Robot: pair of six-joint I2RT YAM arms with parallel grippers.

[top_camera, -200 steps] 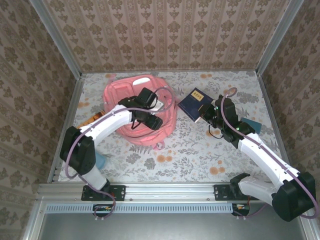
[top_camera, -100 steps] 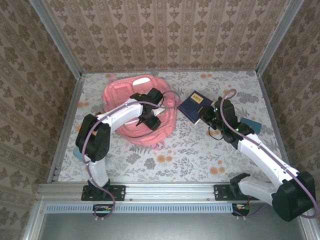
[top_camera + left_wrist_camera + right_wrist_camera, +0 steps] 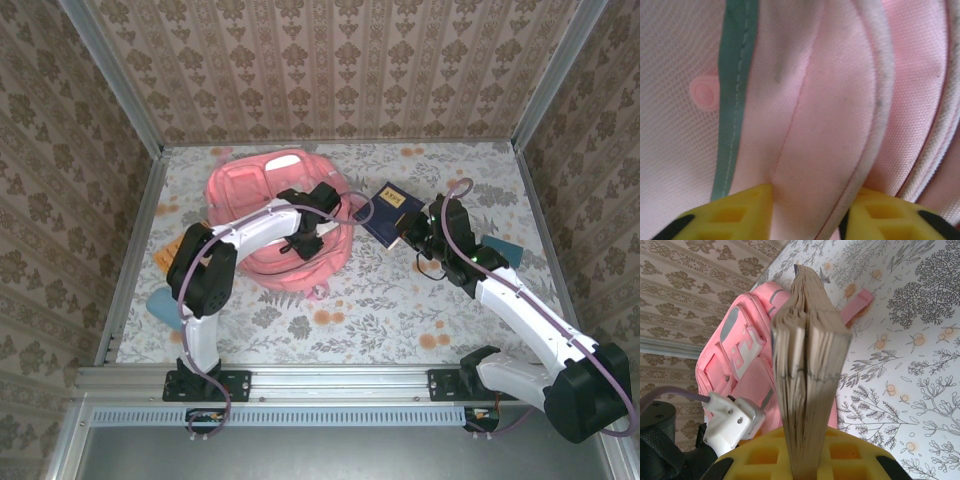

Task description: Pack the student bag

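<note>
The pink student bag (image 3: pixel 262 205) lies flat at the back left of the table. My left gripper (image 3: pixel 318 206) is at its right edge. In the left wrist view its yellow fingers (image 3: pixel 735 212) are on both sides of a raised fold of the bag's pink fabric (image 3: pixel 830 100), and the left gripper (image 3: pixel 807 200) is closing on that fold. My right gripper (image 3: pixel 416 234) is shut on a dark-blue booklet (image 3: pixel 391 212), held just right of the bag. The booklet's page edge (image 3: pixel 807 365) stands upright between the pads of the right gripper (image 3: pixel 806 452), with the bag (image 3: pixel 735 355) behind it.
A teal piece (image 3: pixel 162 300) and an orange item (image 3: pixel 165 257) lie by the left wall. Another teal piece (image 3: pixel 505 250) lies behind my right arm. A pink strap (image 3: pixel 857 302) trails onto the floral tablecloth. Patterned walls close in three sides.
My left gripper has come down to the bag and is closing on a fold at the bag's right edge. The right gripper and booklet have barely moved.
</note>
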